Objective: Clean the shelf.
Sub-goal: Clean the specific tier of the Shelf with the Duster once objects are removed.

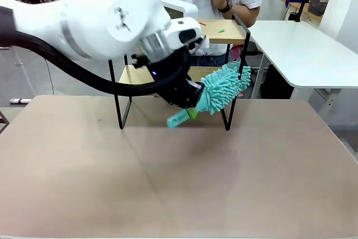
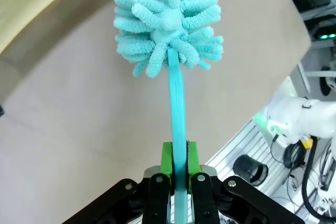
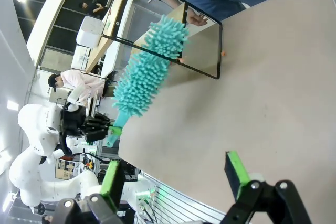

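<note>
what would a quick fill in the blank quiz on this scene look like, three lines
1. The left gripper is clamped on the ____ of the teal duster.
2. The right gripper holds nothing, and its jaws stand ____.
3. The shelf has ____ wooden boards in its black frame.
Missing words: handle; open; two.

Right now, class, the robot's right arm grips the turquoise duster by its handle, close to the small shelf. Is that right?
No. It is the left arm's jaws that grip the duster by its handle, close to the shelf; the left wrist view shows them shut on it. The right jaws stand open.
</note>
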You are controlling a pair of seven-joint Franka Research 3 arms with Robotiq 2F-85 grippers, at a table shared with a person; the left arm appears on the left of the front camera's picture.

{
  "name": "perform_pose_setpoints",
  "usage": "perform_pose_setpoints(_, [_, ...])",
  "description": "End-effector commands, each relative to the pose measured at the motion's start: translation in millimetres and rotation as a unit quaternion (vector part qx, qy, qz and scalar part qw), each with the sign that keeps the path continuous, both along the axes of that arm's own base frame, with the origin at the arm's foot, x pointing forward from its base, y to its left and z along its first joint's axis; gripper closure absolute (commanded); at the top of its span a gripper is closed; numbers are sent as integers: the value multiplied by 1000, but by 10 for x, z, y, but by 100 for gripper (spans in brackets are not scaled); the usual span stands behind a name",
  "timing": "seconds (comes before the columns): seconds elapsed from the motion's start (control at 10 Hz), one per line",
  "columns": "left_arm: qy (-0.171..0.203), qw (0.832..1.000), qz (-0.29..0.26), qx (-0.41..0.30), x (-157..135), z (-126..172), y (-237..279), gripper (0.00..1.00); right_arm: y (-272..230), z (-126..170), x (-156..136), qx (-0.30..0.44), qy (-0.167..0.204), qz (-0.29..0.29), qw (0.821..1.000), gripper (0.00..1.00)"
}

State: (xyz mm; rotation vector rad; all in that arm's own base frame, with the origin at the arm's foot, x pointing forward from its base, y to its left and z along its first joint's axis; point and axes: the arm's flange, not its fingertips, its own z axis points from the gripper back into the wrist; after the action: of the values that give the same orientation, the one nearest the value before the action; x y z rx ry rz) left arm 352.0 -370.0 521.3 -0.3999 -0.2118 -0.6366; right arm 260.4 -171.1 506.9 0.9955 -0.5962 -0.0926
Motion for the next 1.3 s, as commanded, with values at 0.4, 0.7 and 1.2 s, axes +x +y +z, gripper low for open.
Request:
perform_pose_setpoints(0.4, [-8,998,50,-31,-14,232,803,88,7,12,28,4,-17,2,1000,0])
perform_pose_setpoints(0.7, [-4,998,61,-32,-16,254,945,88,7,12,28,4,-17,2,1000,0])
perform_pose_setpoints(1.2, [103,990,-97,23,-677,615,2121,88,7,12,28,4,-17,2,1000,0])
